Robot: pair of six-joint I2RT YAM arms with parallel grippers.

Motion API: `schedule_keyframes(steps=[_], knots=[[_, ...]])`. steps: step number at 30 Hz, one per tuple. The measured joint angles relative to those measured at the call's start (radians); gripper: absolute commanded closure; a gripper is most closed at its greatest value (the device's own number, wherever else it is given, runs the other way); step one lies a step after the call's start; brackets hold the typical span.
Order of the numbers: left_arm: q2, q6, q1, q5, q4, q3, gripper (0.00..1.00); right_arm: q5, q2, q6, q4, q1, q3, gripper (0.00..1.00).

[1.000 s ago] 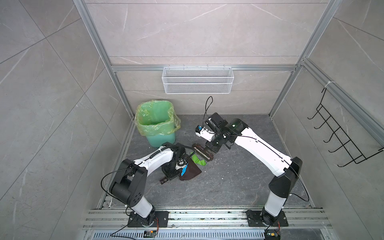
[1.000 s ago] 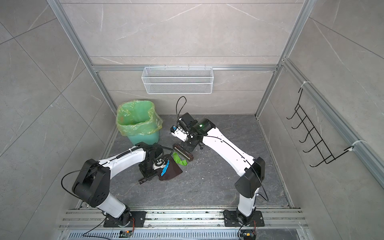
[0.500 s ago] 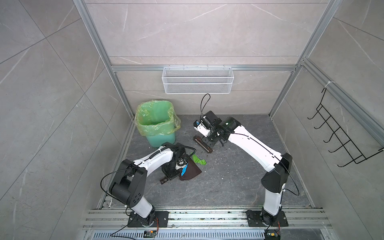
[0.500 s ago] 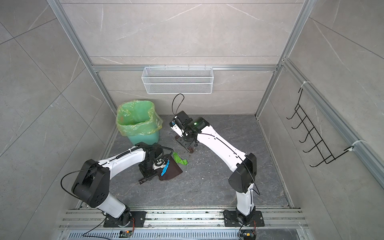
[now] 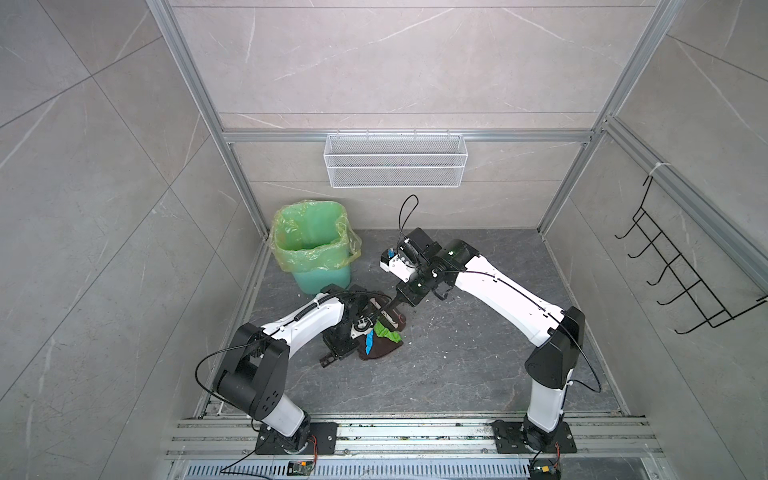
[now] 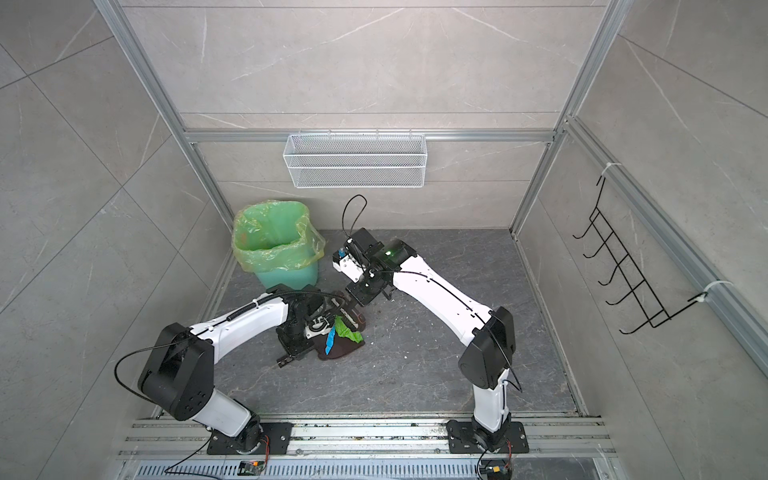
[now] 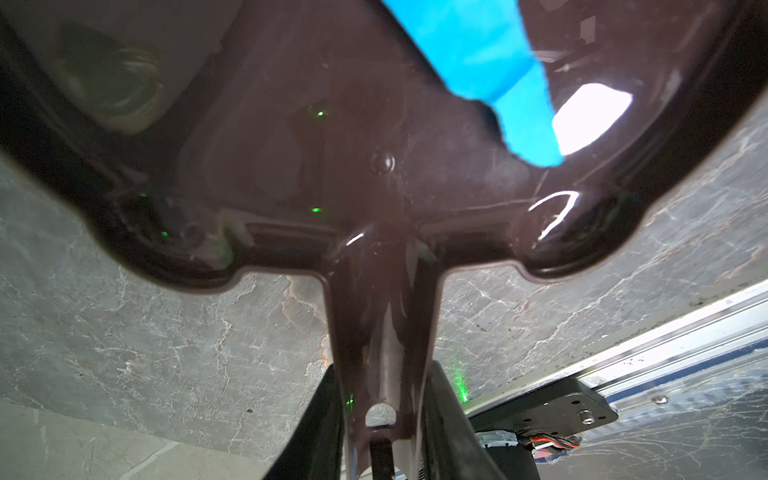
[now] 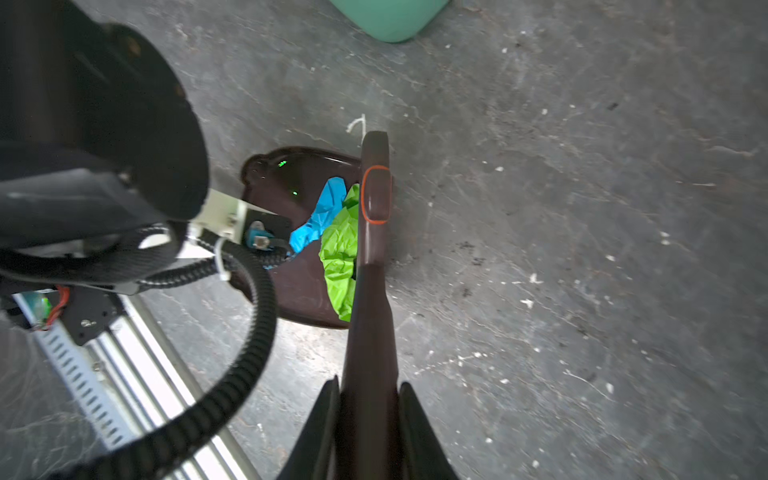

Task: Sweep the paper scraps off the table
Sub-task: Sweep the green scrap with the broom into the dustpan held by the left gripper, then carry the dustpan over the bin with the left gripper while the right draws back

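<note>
Since a sec ago the right arm [image 5: 498, 295] has brought the brush [image 5: 394, 319] back down to the dustpan [image 5: 380, 353]. The green scrap [image 5: 384, 332], then at the pan's lip, now lies further onto it. The left arm [image 5: 307, 324] and pan look unmoved.

The table [image 5: 478, 365] is dark grey w/ pale veins and alu rails along its near edge, seen whole in both top views. Both arms reach in from the near rail and meet left of ctr. A green bin [image 5: 322, 276] w/ a green liner stands at the far left corner, near the pan but apart from it. A white wire basket [image 5: 395, 166] hangs on the back wall, a black hook rack [image 5: 681, 282] on the right wall.

The dustpan is dark brown and glossy, open edge facing the brush. The left gripper [image 7: 384, 419] is clamped on the pan's handle, jaws tight on either side. The right gripper [image 8: 368, 424] is likewise closed round the brush's handle. The brush is dark brown w/ an orange ring on its back. Its head stands at the pan's open edge, against the green scrap.

Two scraps show, both on the pan. The green one is crumpled, next to the brush head. The blue scrap [image 8: 322, 216] touches it on the side toward the left gripper. Tiny white crumbs [image 8: 528, 301] dot the table beyond the brush.
</note>
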Motion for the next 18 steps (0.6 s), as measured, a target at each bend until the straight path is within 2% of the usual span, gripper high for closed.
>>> schedule_keyframes(steps=[6,10,18], knots=[[0.000,0.000,0.000,0.000,0.000,0.000,1.00,-0.037,-0.014,0.018,0.026,0.000,-0.003,1.00],[0.000,0.000,0.000,0.008,0.014,-0.002,1.00,-0.023,-0.033,0.026,0.031,0.000,-0.003,1.00],[-0.045,-0.003,0.000,0.021,0.024,-0.006,1.00,0.195,-0.088,0.034,0.032,-0.008,-0.023,1.00]])
